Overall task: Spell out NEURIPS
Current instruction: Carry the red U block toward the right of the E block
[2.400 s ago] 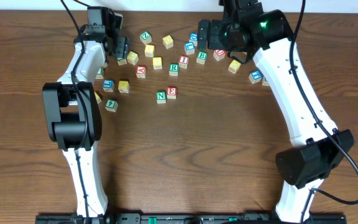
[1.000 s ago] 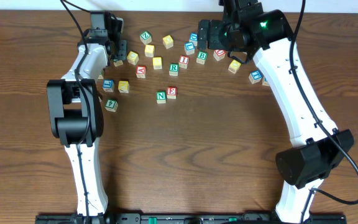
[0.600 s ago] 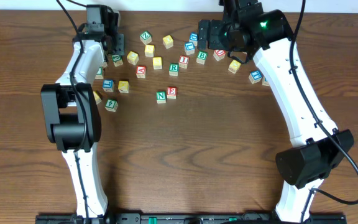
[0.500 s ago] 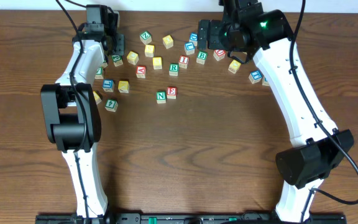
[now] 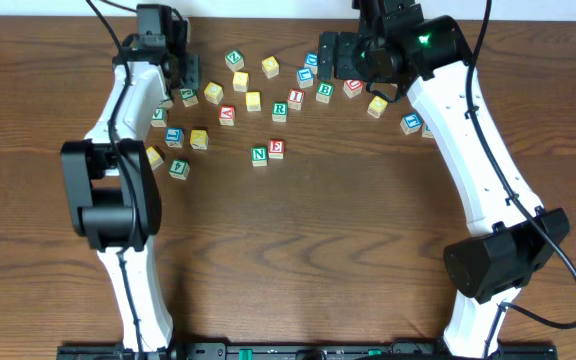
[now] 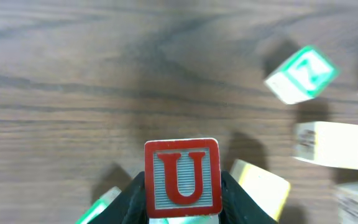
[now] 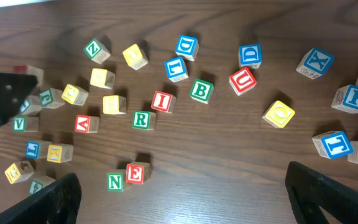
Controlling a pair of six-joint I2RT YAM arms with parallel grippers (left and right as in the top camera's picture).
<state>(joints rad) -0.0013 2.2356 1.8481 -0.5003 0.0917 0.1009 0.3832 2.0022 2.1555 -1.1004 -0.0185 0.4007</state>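
Note:
My left gripper [image 6: 182, 194] is shut on a red U block [image 6: 182, 175], its letter face towards the wrist camera, above the blurred tabletop. In the overhead view this gripper [image 5: 176, 78] sits at the far left of the block scatter. A green N block [image 5: 259, 154] and a red E block [image 5: 276, 148] stand side by side mid-table. The green R [image 5: 280, 110] and red I [image 5: 296, 99] lie in the scatter behind them. A blue P [image 7: 356, 98] shows at the right. My right gripper [image 7: 182, 186] hangs wide open above the blocks, holding nothing.
Several loose letter blocks spread across the far half of the wooden table [image 5: 308, 240], among them a green B [image 7: 201, 90], a second red U [image 7: 242, 79] and a blue X [image 7: 316, 63]. Yellow and green blocks [image 6: 260, 185] lie close under the left gripper.
My left gripper has closed on the red U block and risen a little. The right arm and the N and E blocks have not moved.

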